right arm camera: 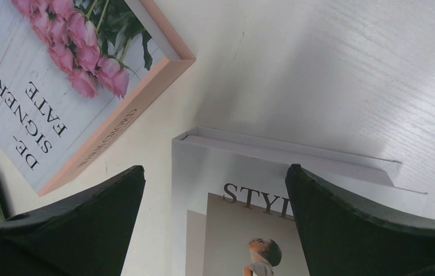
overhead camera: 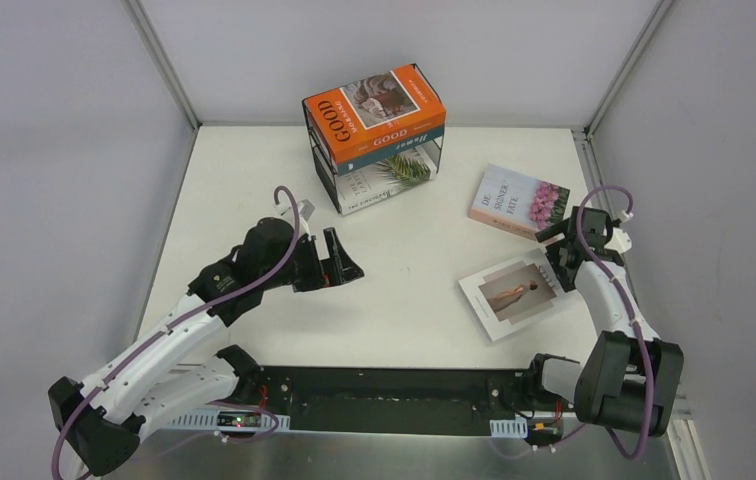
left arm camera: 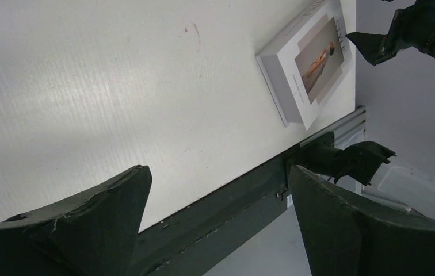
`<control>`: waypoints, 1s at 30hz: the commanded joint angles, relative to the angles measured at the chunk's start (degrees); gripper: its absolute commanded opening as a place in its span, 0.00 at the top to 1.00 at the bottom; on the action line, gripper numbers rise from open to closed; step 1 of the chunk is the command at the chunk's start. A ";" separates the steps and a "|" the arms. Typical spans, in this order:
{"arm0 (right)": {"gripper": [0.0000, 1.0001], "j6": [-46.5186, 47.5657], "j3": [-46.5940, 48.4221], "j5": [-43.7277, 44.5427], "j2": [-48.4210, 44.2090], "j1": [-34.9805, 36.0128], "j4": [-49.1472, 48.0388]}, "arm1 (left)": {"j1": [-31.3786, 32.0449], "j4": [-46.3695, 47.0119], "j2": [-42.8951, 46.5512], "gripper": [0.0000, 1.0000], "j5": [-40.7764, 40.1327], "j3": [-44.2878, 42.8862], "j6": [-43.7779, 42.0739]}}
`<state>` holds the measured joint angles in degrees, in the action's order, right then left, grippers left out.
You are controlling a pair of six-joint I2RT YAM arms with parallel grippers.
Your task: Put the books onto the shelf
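The shelf (overhead camera: pixel 325 168), a black wire frame with two light boards, stands upright well beyond the left gripper (overhead camera: pixel 342 258). The orange "GOOD MORNING" book (overhead camera: pixel 374 105) lies flat on the top board, with the dark teal hardcover (overhead camera: pixel 409 137) directly beneath it. The palm-leaf book (overhead camera: pixel 379 183) lies on the lower board. The pink-flower book (overhead camera: pixel 519 200) lies flat, cover up, just beyond the right gripper (overhead camera: pixel 558 257). The white "STYLE" book (overhead camera: pixel 512 293) lies flat, cover up, its far edge under that gripper's spread fingers.

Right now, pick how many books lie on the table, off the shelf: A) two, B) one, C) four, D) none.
A: the pink-flower book and the white book with the figure photo lie flat on the table, while the rest sit on the shelf.
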<state>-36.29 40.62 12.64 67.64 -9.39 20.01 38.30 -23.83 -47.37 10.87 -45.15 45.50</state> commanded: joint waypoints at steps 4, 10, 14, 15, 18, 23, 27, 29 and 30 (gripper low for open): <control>0.02 -0.71 -5.28 -3.62 -1.55 -0.38 0.10 | 0.37 1.23 -0.78 0.05 -1.25 0.18 -1.40; 0.02 -6.85 -9.97 -14.38 -12.41 6.73 2.72 | 0.37 1.26 -0.94 0.04 -2.19 1.58 -1.50; 0.02 -10.98 -11.17 -15.62 -17.46 15.53 6.33 | 0.37 1.85 -3.30 0.04 -1.73 1.05 -1.59; 0.02 -10.67 -11.01 -15.73 -18.40 16.75 6.99 | 0.37 2.05 -3.64 0.04 -1.64 0.83 -1.60; 0.01 -6.62 -8.22 -6.57 -20.08 17.00 11.16 | 0.36 2.62 -4.11 0.04 -1.55 0.38 -1.86; 0.01 -2.70 -5.05 -2.38 -17.11 10.97 10.97 | 0.36 2.70 -3.69 0.04 -0.95 0.41 -2.39; 0.02 -1.54 -4.39 0.51 -15.98 5.44 12.16 | 0.36 2.74 -1.70 0.05 -1.83 2.25 -0.59; 0.02 -2.03 -4.78 0.72 -16.21 2.87 12.53 | 0.37 2.71 -1.07 0.04 -2.31 3.11 0.67; 0.02 -2.53 -4.83 0.63 -15.91 2.05 13.20 | 0.37 2.66 -1.17 0.04 -2.20 3.33 1.02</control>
<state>-39.57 34.15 10.17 51.62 -3.97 29.74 38.30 -22.39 -50.22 9.80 -43.40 44.97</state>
